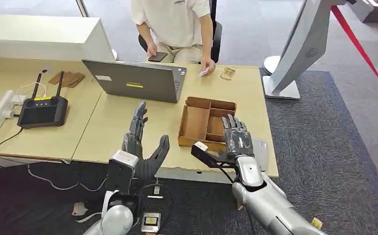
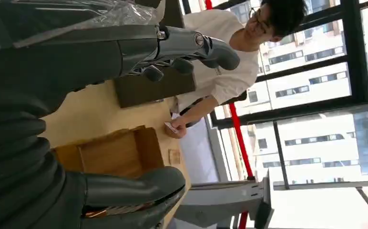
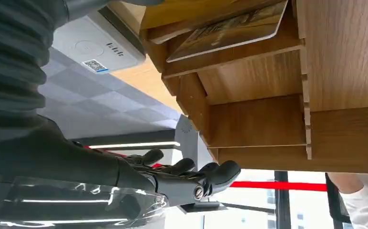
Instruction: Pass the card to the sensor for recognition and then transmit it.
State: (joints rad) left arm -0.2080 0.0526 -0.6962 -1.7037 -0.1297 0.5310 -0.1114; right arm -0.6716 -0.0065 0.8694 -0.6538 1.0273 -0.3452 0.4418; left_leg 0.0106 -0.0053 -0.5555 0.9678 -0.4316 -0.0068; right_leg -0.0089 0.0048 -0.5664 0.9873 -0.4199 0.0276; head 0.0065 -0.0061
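Over the desk's near edge: both hands up, spread, holding nothing.
L hand [image 1: 143,147] is raised w/ fingers apart and thumb out, palm bare; the laptop [image 1: 137,80] sits beyond its fingertips, and the black controller w/ antennas [image 1: 43,110] is well off to its outer side. R hand [image 1: 236,137] hangs w/ fingers extended and apart, just at the near wall of the wooden tray [image 1: 195,122], nothing pinched. In the R wrist view a card [image 3: 230,31] lies in a tray compartment [image 3: 263,119], just beside the hand, not touching it. Grey sensor pad [image 1: 260,154] lies flat on the desk [image 1: 108,127] right by the R hand's outer side. Far past the tray, a seated person's hand [image 1: 207,66] holds a small white card at the desk's far edge; a small wooden piece [image 1: 227,73] lies just beside it.
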